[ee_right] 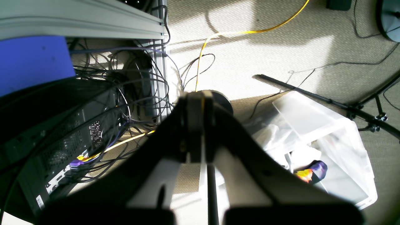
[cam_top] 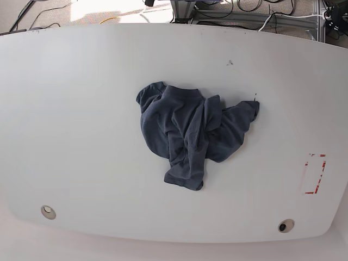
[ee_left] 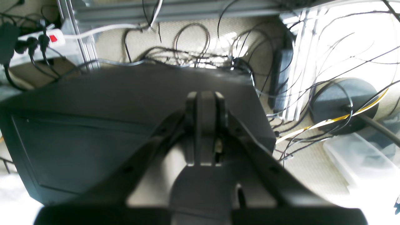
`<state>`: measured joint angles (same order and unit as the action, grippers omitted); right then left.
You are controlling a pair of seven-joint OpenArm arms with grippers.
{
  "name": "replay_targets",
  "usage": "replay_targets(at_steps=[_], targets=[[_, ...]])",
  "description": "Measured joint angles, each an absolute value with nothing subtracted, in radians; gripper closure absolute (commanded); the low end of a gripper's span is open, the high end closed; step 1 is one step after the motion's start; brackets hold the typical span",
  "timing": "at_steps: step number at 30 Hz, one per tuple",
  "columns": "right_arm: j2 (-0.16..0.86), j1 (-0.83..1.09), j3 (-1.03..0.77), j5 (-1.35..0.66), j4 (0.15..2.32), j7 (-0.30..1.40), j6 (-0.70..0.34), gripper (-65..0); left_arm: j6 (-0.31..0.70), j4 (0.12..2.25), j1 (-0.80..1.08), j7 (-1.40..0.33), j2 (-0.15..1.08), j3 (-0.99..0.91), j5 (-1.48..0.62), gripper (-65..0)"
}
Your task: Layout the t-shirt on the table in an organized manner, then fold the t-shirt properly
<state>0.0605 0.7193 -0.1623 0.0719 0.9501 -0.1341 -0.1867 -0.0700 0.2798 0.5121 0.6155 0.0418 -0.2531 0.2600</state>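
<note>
On the white worktop [cam_top: 76, 109] the navy t-shirt [cam_top: 187, 133] lies crumpled near the centre, untouched. Neither arm shows there; the right hand [ee_right: 196, 125] and left hand [ee_left: 205, 125] are pinched closed, empty. Laying out hasn't begun; next, reach for an edge.

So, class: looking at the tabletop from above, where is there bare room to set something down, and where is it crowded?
The table is bare across its left half, along the far edge behind the t-shirt, and between the shirt and the red rectangle outline. Only the middle is crowded, under the crumpled shirt. Near the front corners, mind the grommet holes.
</note>
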Motion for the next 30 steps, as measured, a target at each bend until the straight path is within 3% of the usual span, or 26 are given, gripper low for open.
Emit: replay_targets(at_steps=[13, 30], targets=[[0.06, 0.81, -0.162, 0.072, 1.079, -0.136, -0.247, -0.6, -0.068, 0.548, 0.661, 0.613, 0.03, -0.254, 0.262, -0.4], [0.056, 0.935, -0.162, 0.071, 1.268, -0.136, -0.251, -0.6, -0.068, 0.932, 0.867, 0.609, 0.023, -0.253, 0.262, -0.4]])
